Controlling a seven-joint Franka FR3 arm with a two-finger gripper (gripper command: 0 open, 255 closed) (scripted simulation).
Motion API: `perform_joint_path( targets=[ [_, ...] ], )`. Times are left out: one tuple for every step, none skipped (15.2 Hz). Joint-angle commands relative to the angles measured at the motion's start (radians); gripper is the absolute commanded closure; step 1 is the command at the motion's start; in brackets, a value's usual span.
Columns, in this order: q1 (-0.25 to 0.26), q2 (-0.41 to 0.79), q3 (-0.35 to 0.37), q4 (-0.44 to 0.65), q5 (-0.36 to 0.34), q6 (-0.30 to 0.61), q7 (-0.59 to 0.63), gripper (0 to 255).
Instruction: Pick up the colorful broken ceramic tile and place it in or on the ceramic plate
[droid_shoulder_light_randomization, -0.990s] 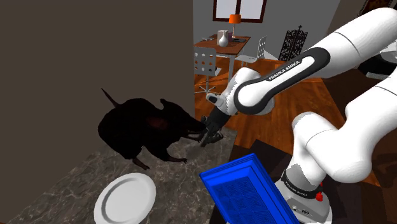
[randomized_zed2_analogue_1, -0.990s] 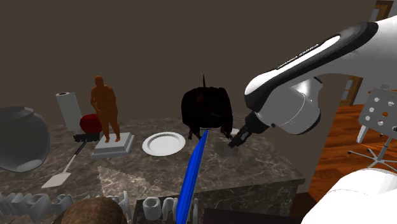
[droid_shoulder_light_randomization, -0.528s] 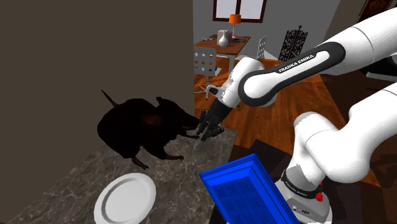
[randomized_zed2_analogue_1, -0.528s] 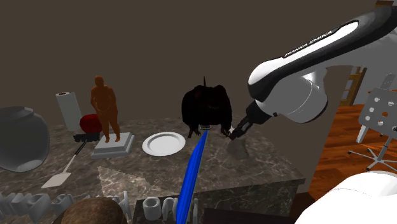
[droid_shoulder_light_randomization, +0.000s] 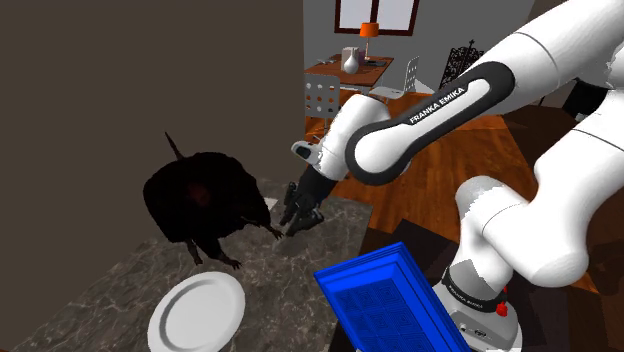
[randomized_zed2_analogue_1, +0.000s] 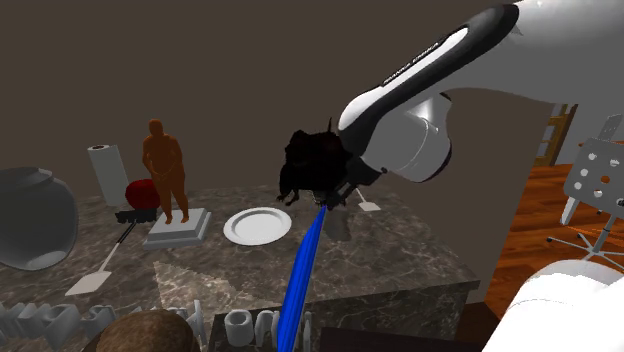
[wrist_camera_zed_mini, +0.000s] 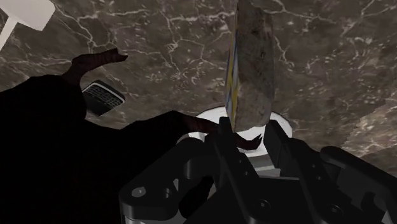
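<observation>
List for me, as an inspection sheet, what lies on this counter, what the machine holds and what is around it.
Surface: dark veined marble counter.
Job's things: broken tile, grey-backed with a yellow and blue edge, clasped on edge in the tool; white plate, bare, apart from the tile.
Clutter: black creature figurine beside the tool; blue rack; brown human statue; paper towel roll; white spatula; large grey vessel.
Grippers: tool shut on the tile.
Cables: nothing seen.
Surroundings: wooden floor, white chair, table, orange lamp.
</observation>
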Motion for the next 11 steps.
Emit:
perform_joint_path(
  targets=[
    [0.053,0.072,0.012,0.054,0.036,0.036,0.021,255],
    [0.074,0.104,0.019,0.08,0.051,0.047,0.032,255],
    [0.094,0.137,0.025,0.107,0.065,0.057,0.043,255],
    [0.112,0.17,0.032,0.134,0.077,0.065,0.053,255],
    [0.128,0.202,0.039,0.163,0.089,0.072,0.064,255],
    [0.143,0.235,0.046,0.192,0.1,0.077,0.075,255],
    [0.155,0.267,0.053,0.223,0.109,0.081,0.086,255],
    [0.166,0.299,0.061,0.254,0.117,0.084,0.098,255],
    [0.177,0.331,0.068,0.286,0.122,0.085,0.111,255],
    [0.184,0.363,0.076,0.318,0.126,0.086,0.125,255],
    [0.179,0.333,0.065,0.289,0.127,0.078,0.101,255]
  ],
)
